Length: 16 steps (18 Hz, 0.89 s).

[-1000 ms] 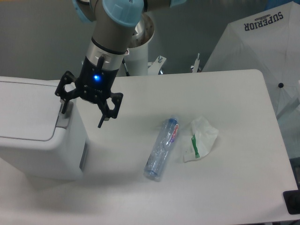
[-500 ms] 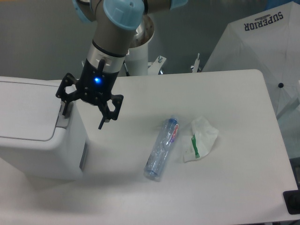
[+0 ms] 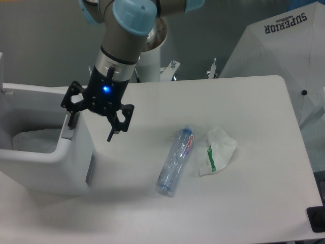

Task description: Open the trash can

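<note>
I see the trash can [image 3: 45, 152] with its top open; my pincer [image 3: 91, 124] hangs spread, one finger at its grey tab [image 3: 67, 133].

"superior" on the white canopy [image 3: 284, 46]; bottle [image 3: 175, 160] label perhaps unreadable

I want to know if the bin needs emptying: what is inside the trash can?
The trash can stands open; something pale and crumpled, perhaps a liner, shows inside. Its walls hide anything lower.
</note>
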Tool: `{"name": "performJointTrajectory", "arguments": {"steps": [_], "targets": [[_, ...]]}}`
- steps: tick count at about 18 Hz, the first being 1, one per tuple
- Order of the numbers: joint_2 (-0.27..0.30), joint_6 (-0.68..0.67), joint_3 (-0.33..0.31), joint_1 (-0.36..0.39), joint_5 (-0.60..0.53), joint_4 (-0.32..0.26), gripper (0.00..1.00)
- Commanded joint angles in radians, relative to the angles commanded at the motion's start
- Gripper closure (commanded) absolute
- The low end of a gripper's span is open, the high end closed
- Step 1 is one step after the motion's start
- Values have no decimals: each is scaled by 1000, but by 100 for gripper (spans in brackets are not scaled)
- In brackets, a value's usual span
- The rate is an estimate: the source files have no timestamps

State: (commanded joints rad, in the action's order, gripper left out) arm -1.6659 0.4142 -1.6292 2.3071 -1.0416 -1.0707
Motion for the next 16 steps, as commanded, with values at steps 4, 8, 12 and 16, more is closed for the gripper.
{"name": "performJointTrajectory", "arguments": {"steps": [4, 8, 12, 16], "targets": [[2, -20, 75, 18, 2, 0, 0], [-8, -11, 132, 61, -2, 0, 0], [-41, 3, 134, 116, -21, 14, 0], [-80, 69, 62, 236, -192, 31, 0]]}}
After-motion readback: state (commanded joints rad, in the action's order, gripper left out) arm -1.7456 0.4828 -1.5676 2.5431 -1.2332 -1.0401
